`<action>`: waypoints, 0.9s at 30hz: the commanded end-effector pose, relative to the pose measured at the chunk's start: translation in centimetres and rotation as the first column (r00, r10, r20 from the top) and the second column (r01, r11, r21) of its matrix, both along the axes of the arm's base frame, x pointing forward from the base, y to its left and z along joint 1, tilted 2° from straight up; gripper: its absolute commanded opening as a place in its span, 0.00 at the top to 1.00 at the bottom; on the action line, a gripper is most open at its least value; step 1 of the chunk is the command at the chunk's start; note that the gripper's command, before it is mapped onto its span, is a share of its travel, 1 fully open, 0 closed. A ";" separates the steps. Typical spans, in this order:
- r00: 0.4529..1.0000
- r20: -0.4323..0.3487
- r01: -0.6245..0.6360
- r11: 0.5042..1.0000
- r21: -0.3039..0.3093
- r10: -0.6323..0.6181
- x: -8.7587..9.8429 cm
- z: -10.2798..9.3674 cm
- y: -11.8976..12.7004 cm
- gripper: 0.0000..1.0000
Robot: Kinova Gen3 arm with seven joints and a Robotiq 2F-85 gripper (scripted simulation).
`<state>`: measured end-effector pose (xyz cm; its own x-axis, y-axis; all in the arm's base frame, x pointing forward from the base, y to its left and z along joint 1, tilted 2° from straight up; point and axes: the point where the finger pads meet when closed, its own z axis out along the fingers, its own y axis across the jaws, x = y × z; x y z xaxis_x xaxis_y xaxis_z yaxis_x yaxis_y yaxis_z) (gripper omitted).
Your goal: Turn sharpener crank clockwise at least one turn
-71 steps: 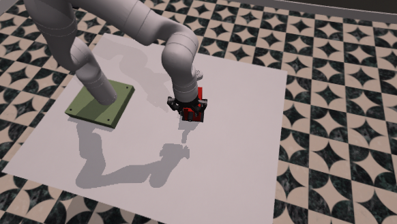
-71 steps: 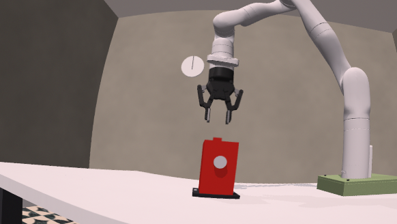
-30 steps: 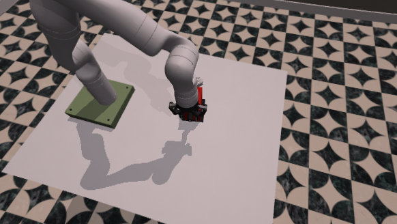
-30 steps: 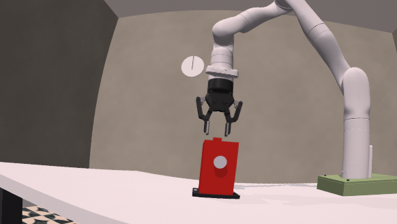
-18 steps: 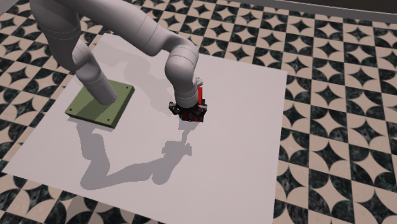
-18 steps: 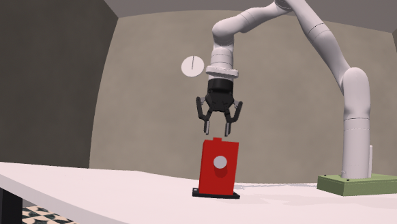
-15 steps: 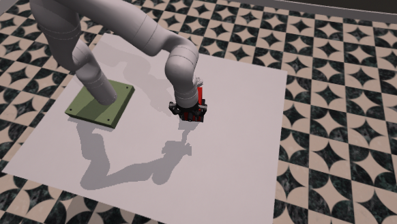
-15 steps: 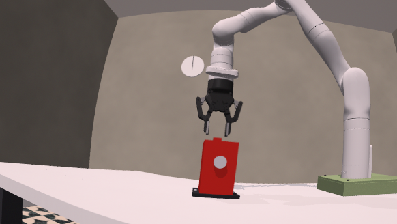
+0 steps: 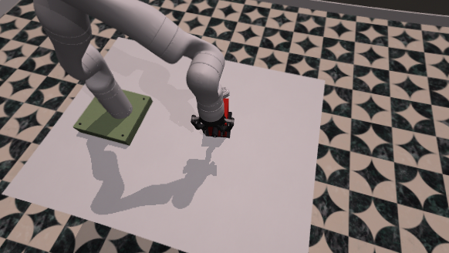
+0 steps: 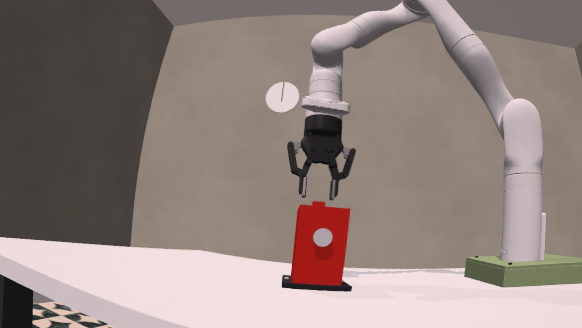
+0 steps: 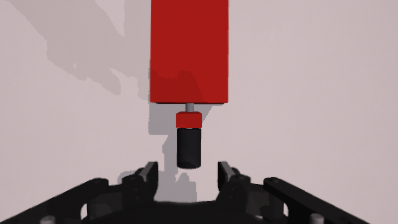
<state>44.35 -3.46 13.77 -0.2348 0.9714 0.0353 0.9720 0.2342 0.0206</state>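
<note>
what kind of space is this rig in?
Looks like a bare indoor test room: one white table on a patterned tile floor, plain walls with a round wall clock. Only the arm's green base plate and a red pencil sharpener sit on it.

Seen from above, the red sharpener body (image 11: 189, 50) stands on the pale worktop (image 11: 310, 100). A thin grey shaft leads from it to a red collar and the black knob (image 11: 189, 147). The claw (image 11: 189, 175) is half open, with both fingertips beside the knob's end, not touching it.
</note>
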 end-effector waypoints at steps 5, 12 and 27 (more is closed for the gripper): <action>1.000 0.002 0.000 1.000 0.000 0.000 0.0 0.1 0.0 0.47; 1.000 0.002 0.000 1.000 0.000 0.000 0.0 0.1 0.0 0.47; 1.000 0.002 0.000 1.000 0.000 0.000 0.1 -0.5 0.0 0.47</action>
